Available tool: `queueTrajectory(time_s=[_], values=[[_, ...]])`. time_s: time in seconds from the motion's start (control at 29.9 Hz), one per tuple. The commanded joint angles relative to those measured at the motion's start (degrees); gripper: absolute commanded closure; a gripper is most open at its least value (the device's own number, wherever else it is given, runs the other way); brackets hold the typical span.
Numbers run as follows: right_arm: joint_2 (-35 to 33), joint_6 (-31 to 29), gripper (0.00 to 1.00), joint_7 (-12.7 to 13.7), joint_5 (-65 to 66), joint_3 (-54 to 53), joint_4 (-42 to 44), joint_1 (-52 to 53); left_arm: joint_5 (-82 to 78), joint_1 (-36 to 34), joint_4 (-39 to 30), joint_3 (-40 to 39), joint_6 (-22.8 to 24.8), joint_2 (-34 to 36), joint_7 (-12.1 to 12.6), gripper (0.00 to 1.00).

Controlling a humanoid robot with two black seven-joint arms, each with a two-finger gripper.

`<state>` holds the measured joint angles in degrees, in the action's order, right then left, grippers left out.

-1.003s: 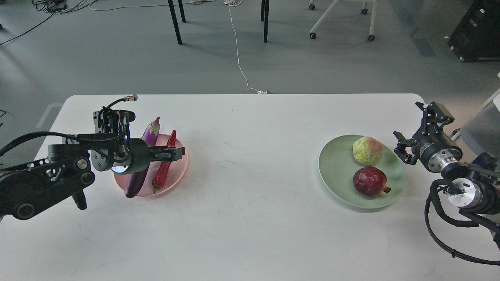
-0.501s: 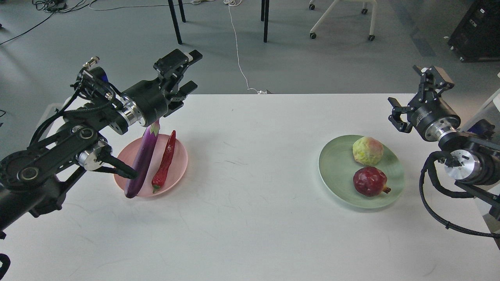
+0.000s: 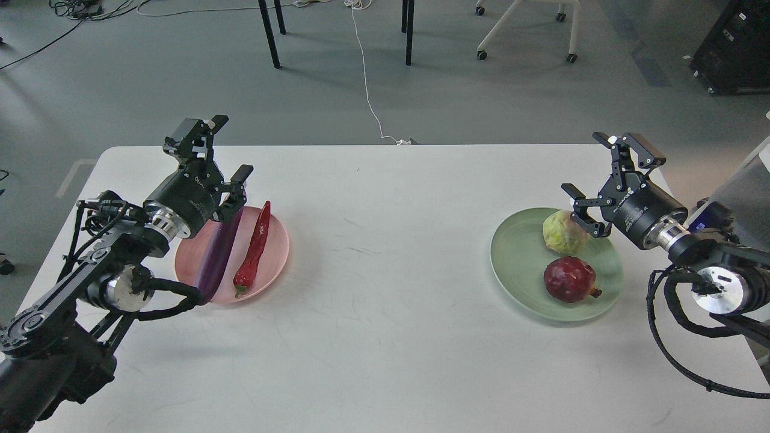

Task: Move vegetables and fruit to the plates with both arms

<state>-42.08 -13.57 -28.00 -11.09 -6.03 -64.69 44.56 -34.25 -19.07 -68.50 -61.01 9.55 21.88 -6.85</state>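
Note:
The purple eggplant [image 3: 218,255] and the red chili pepper [image 3: 253,252] lie side by side on the pale pink plate [image 3: 277,255] at the table's left. My left gripper [image 3: 227,150] is open and empty, raised above the plate's far left edge, its wrist covering the eggplant's cap. The yellow-green fruit [image 3: 562,236] and the dark red pomegranate [image 3: 570,279] sit on the pale green plate [image 3: 517,264] at the right. My right gripper [image 3: 601,171] is open and empty, raised just above and right of the yellow-green fruit.
The white table [image 3: 385,337] spans the view, its far edge just beyond both grippers. Black chair legs [image 3: 271,36], a white cable [image 3: 367,84] and a wheeled chair base [image 3: 523,30] stand on the grey floor behind.
My left gripper rose from low over the pink plate. My right gripper moved left and forward toward the yellow-green fruit. The food has not moved.

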Motion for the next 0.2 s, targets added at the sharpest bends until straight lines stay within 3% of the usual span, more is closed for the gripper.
queueTrajectory(time_s=[0.0, 0.17], values=[[0.68, 0.12, 0.01, 0.00, 0.37, -1.78, -0.08, -0.44, -0.02, 0.52, 0.04, -0.07, -0.06, -0.96, -0.01, 0.00], [0.25, 0.12, 0.01, 0.00, 0.37, -4.25, -0.17, -0.96, -0.02, 0.52, 0.04, 0.10, -0.06, -1.13, -0.18, 0.00]])
